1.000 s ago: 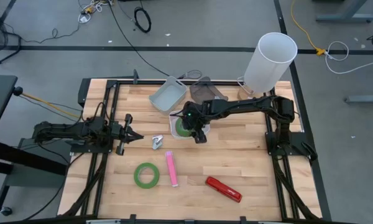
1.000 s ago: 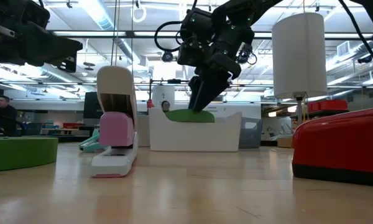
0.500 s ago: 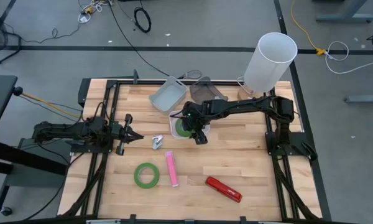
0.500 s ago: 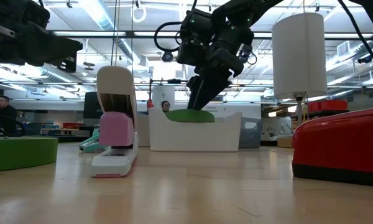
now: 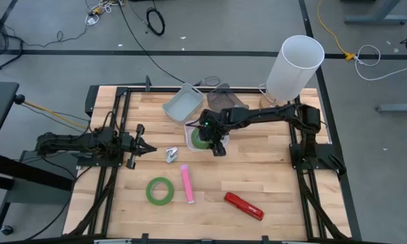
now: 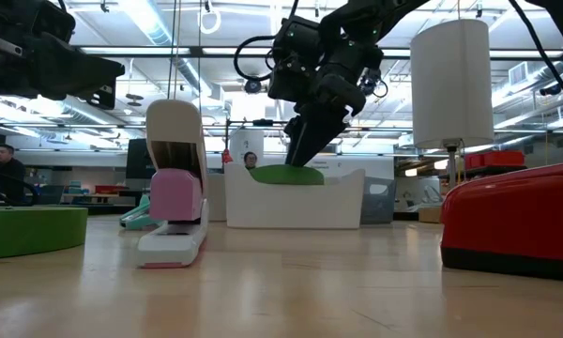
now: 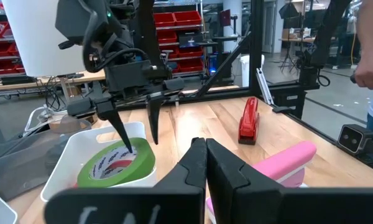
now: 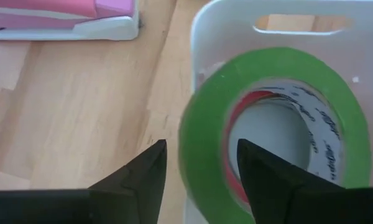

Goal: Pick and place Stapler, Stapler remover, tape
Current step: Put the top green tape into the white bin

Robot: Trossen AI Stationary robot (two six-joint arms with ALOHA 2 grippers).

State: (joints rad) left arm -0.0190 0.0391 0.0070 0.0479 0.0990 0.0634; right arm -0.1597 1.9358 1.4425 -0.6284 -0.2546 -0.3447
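A green tape roll (image 8: 270,74) lies tilted in a small white bin (image 5: 188,129). My right gripper (image 8: 202,180) is open, pointing steeply down over the bin's near rim. One finger (image 7: 121,127) stands over the roll's hole, the other (image 7: 153,121) outside the bin wall. A second green tape roll (image 5: 160,190), a pink stapler (image 5: 187,183), a red stapler (image 5: 243,206) and a metal staple remover (image 5: 171,155) lie on the table. My left gripper (image 5: 149,148) waits shut at the table's left. My right gripper has its fingers on either side of the green roll's near band (image 8: 199,143) and the bin wall, coming from above at a slant. Whether a fingertip touches the roll I cannot tell.
A grey tray (image 5: 183,103) and a dark see-through bin (image 5: 225,100) stand behind the white bin. A tall white cylinder (image 5: 295,68) stands at the far right corner. The wood between the staplers and the bin is free. People show in the room beyond.
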